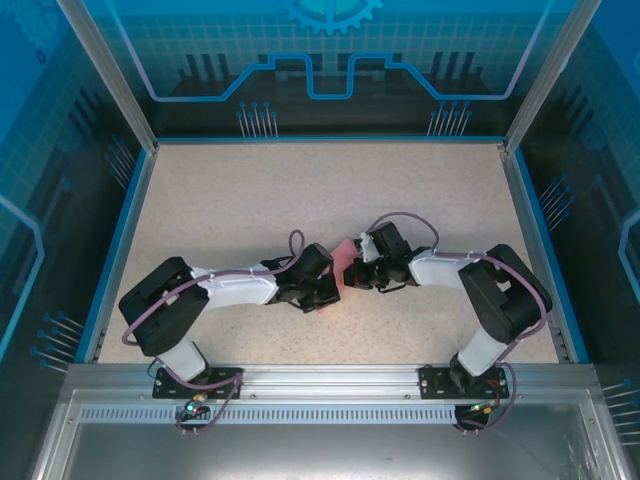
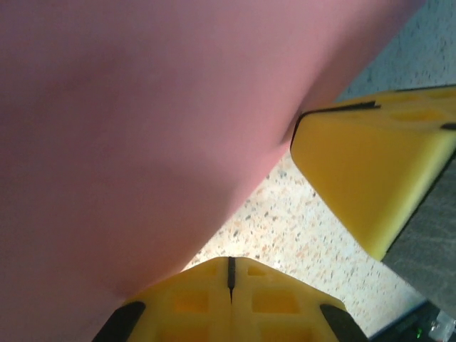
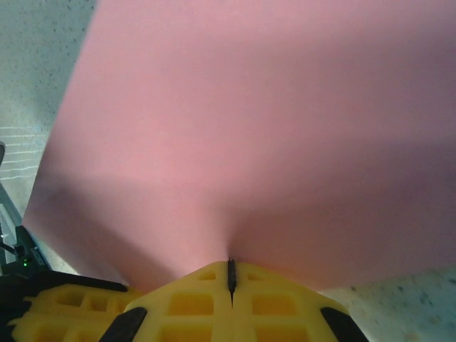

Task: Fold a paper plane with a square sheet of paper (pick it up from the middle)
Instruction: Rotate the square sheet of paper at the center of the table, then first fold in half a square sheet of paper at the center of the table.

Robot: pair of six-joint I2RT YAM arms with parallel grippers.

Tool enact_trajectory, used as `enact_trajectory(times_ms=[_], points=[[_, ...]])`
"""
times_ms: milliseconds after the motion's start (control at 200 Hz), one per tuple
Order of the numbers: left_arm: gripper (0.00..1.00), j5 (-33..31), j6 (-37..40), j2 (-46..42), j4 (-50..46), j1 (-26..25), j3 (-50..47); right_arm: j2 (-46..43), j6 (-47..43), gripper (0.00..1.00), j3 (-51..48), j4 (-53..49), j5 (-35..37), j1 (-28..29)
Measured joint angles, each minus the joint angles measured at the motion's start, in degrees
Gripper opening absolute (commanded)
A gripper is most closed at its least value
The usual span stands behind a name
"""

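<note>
From above, our left gripper [image 1: 322, 290] and right gripper [image 1: 356, 272] meet mid-table [image 1: 200, 200] at the pink square sheet of paper [image 1: 345, 252]. The left wrist view shows its jaws pressed together, the sheet against their tip, grip unclear. The right wrist view shows its jaws closed, pinching the sheet's puckered edge.

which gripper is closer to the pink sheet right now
Right. The right gripper has its jaws shut on the sheet, pinching its edge. The left gripper, jaws shut, sits at the sheet's edge, not visibly pinching it.
</note>
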Motion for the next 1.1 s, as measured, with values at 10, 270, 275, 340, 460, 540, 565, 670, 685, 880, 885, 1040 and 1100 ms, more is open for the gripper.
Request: enact_trajectory(times_ms=[10, 270, 275, 340, 460, 540, 565, 670, 685, 880, 885, 1040, 1100], points=[[0.00, -0.2, -0.1, 0.0, 0.0, 0.0, 0.0, 0.2, 0.0, 0.00, 0.0, 0.2, -0.1, 0.0], [0.00, -2.4, -1.5, 0.0, 0.0, -0.1, 0.0, 3.7, -0.5, 0.00, 0.0, 2.1, -1.2, 0.0], [0.00, -2.4, -1.5, 0.0, 0.0, -0.1, 0.0, 3.7, -0.5, 0.00, 0.0, 2.2, -1.2, 0.0], [0.00, -2.5, -1.5, 0.0, 0.0, -0.1, 0.2, 3.8, -0.5, 0.00, 0.0, 2.3, -1.4, 0.0], [0.00, -2.6, -1.5, 0.2, 0.0, -0.2, 1.5, 3.8, -0.7, 0.00, 0.0, 2.4, -1.5, 0.0], [0.00, -2.6, -1.5, 1.0, 0.2, -0.2, 2.5, 3.8, -0.9, 0.00, 0.0, 2.4, -1.5, 0.0], [0.00, -2.6, -1.5, 1.3, 0.2, -0.3, 2.7, 3.8, -0.9, 0.00, 0.0, 2.4, -1.5, 0.0], [0.00, -2.8, -1.5, 2.5, 0.1, -0.3, 3.3, 3.8, -1.1, 0.00, 0.0, 2.4, -1.6, 0.0], [0.00, -3.0, -1.5, 2.6, 0.0, -0.3, 3.3, 3.8, -1.1, 0.00, 0.0, 2.4, -1.6, 0.0], [0.00, -4.1, -1.5, 3.4, -0.4, -0.3, 3.5, 3.8, -1.1, 0.00, 0.0, 2.4, -1.7, 0.0], [0.00, -4.1, -1.5, 3.4, -0.4, -0.3, 3.5, 3.8, -1.1, 0.00, 0.0, 2.4, -1.6, 0.0], [0.00, -4.5, -1.5, 3.5, -0.4, -0.3, 3.5, 3.6, -1.1, 0.00, 0.0, 2.5, -2.0, 0.0], [0.00, -4.5, -1.5, 3.5, -0.5, -0.3, 3.5, 3.3, -1.1, 0.00, 0.0, 2.7, -2.3, 0.0]])
